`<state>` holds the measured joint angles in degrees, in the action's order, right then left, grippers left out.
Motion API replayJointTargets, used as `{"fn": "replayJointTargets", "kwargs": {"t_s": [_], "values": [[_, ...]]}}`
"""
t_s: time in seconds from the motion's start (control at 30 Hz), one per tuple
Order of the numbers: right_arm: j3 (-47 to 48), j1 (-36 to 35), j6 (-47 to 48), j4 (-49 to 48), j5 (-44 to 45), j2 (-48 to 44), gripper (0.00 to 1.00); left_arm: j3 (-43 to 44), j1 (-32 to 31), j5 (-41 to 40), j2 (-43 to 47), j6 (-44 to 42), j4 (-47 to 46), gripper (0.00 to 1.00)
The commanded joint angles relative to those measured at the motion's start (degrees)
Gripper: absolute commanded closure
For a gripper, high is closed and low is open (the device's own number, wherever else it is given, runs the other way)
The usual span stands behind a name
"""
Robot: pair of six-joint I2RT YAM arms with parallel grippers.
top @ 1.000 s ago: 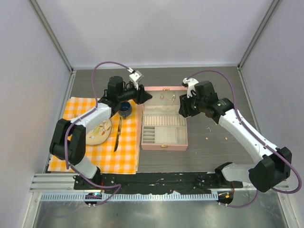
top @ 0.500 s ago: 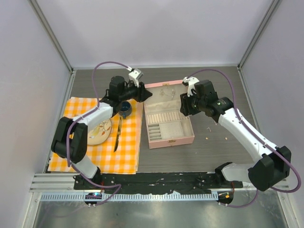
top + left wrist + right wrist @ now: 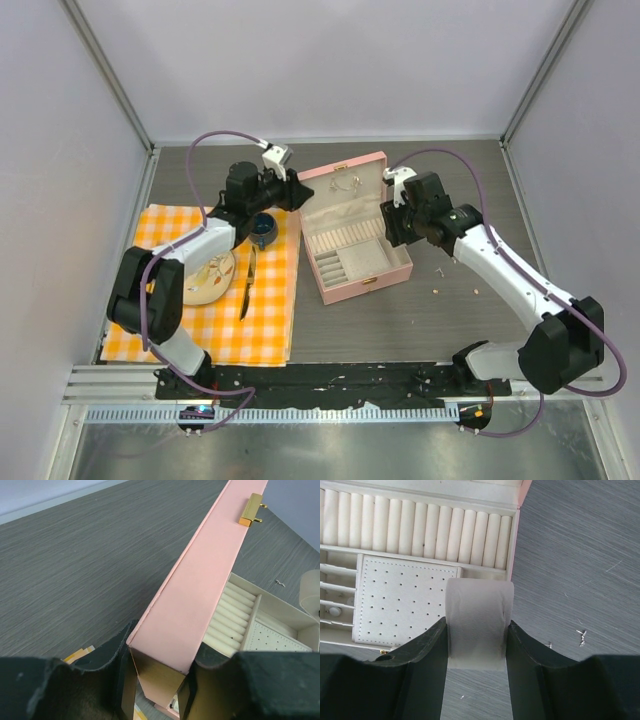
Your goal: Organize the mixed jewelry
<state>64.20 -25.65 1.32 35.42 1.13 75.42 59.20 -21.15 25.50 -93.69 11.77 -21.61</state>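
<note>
Jewelry (image 3: 580, 636): specks on table (image 3: 450, 325), right of box (image 3: 368, 284). My right claw (image 3: 478, 650) pinches cream piece (image 3: 479, 612) over box's edge; left claw (image 3: 157, 687) clamps lid (image 3: 200, 595). I'd steady lid, lower piece gently.

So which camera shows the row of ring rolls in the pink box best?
Right wrist: the ring rolls fill the top, each one distinct. Left wrist shows a few beside the lid; top external only a small ribbed strip.
</note>
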Motion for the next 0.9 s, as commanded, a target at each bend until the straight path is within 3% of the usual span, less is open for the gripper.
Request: {"fn": "replayJointTargets", "kwargs": {"t_s": [0.0, 0.17, 0.43, 0.57, 0.73, 0.77, 0.87], "values": [[-1.62, 0.07, 1.66, -2.28, 2.13, 0.34, 0.99, -0.05, 0.93, -1.16, 2.90, 2.46, -5.47, 1.00], [-3.12, -0.19, 2.37, -2.72, 2.74, 1.40, 0.99, 0.04, 0.93, -0.27, 3.86, 2.82, -4.94, 0.94], [-3.21, -0.89, 2.28, -3.16, 2.83, 1.66, 0.99, -0.05, 0.76, 1.13, 4.83, 2.91, -3.80, 0.64], [-3.03, -1.42, 2.11, -3.16, 2.74, 2.36, 0.99, 0.30, 0.32, 1.31, 5.36, 2.91, -3.18, 0.45], [-2.94, -2.04, 1.84, -2.90, 3.09, 2.89, 0.99, 0.48, 0.23, 1.31, 5.97, 2.64, -1.95, 0.33], [-2.94, -2.12, 1.75, -3.07, 3.09, 2.89, 0.99, 0.48, 0.14, 1.40, 5.97, 2.64, -1.86, 0.27], [-3.47, -2.21, 1.58, -3.25, 3.01, 2.98, 0.99, 0.30, -0.03, 1.57, 6.33, 2.73, -1.69, 0.23]]}}
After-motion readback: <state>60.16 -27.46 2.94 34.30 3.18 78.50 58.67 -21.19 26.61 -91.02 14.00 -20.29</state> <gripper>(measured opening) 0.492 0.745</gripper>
